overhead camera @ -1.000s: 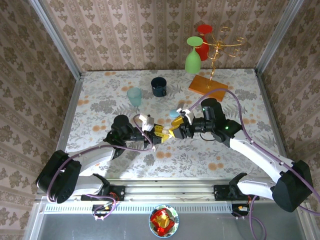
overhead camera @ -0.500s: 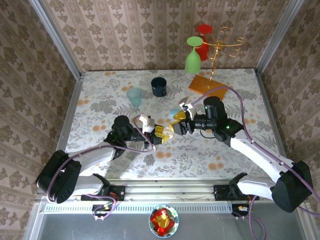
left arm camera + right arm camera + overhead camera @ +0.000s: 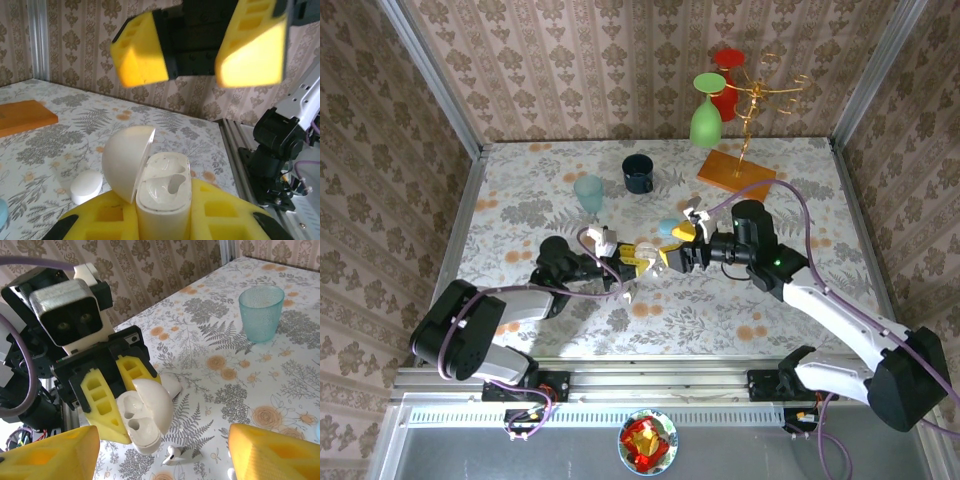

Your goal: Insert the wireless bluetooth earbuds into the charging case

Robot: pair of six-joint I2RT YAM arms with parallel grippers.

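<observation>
The left gripper [image 3: 628,262] had its jaws pinching the charging case [image 3: 164,197], held up off the counter [image 3: 300,370] near its middle with the lid [image 3: 125,160] swung open. The right gripper [image 3: 194,55] faced the case from its 3 o'clock in the top view, jaws spread and carrying nothing. One earbud [image 3: 176,453] lay on the counter at the case's 6 o'clock in the right wrist view. Both wells looked unfilled, so the case seemed ready, while picking up and seating the earbuds remained.
</observation>
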